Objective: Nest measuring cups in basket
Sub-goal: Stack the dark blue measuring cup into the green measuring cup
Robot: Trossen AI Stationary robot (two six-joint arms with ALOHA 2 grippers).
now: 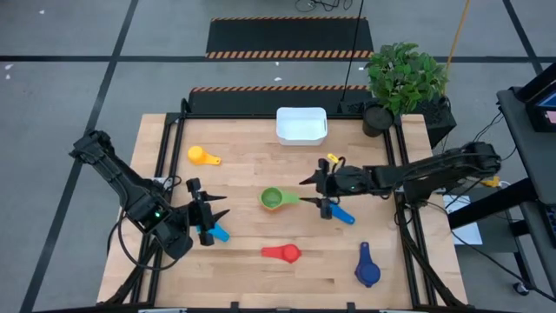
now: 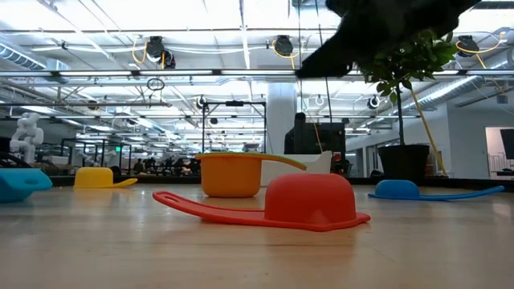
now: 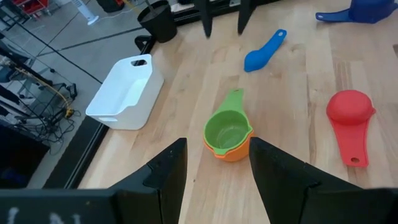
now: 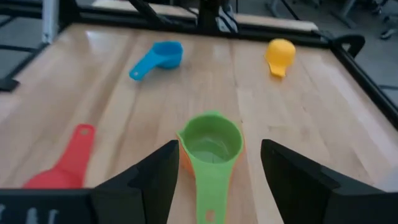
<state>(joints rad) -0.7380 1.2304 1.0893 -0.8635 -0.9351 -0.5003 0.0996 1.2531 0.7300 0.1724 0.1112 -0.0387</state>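
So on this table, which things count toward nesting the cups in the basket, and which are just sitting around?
Part of the job:
- green cup, nested in an orange cup
- yellow cup
- red cup, upside down
- light blue cup
- dark blue cup
- small blue cup
- white basket, nothing in it

Just lying about:
- potted plant

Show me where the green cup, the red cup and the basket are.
green cup (image 3: 227, 132): left wrist view, inside of its bowl.
red cup (image 1: 287, 253): high view, its upturned bowl.
basket (image 1: 301, 133): high view, its near rim.
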